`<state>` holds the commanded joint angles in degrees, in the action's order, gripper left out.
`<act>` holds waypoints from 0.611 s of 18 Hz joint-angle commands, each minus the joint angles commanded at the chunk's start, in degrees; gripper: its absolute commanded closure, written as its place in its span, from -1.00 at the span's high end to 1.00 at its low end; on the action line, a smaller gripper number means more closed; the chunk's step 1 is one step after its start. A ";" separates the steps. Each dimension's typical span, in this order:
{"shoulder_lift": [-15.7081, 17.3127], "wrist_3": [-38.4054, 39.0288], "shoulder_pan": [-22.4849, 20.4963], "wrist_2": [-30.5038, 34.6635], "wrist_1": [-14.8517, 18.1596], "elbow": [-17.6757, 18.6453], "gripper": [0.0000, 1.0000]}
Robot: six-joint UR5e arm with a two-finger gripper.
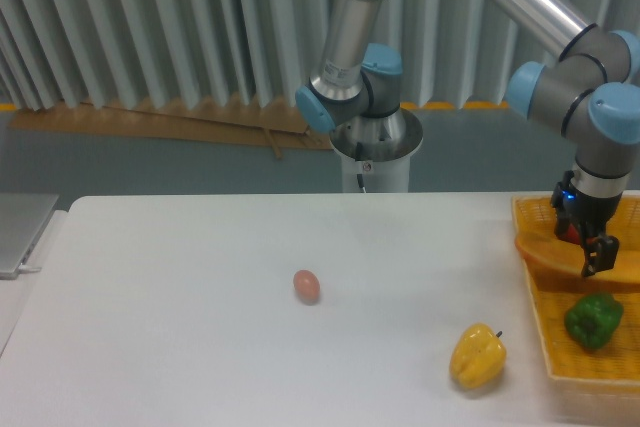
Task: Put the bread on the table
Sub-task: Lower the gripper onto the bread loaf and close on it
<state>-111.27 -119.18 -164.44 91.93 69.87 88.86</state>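
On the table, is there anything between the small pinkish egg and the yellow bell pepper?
No. In the fixed camera view, only bare white table runs from the egg to the yellow bell pepper.

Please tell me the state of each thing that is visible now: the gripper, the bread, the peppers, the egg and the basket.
gripper: down over the bread; open.
bread: lying in the basket, one end over its rim.
basket: on the table's right edge.
green pepper: in the basket.
yellow pepper: resting on the table.
egg: resting on the table.
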 joint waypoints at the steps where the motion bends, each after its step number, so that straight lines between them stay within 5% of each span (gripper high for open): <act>1: 0.17 -0.18 -0.44 0.00 0.00 0.17 1.00; 11: -2.02 0.08 -0.70 -0.09 -0.26 3.60 1.00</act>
<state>-113.29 -119.09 -165.15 91.85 69.61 92.46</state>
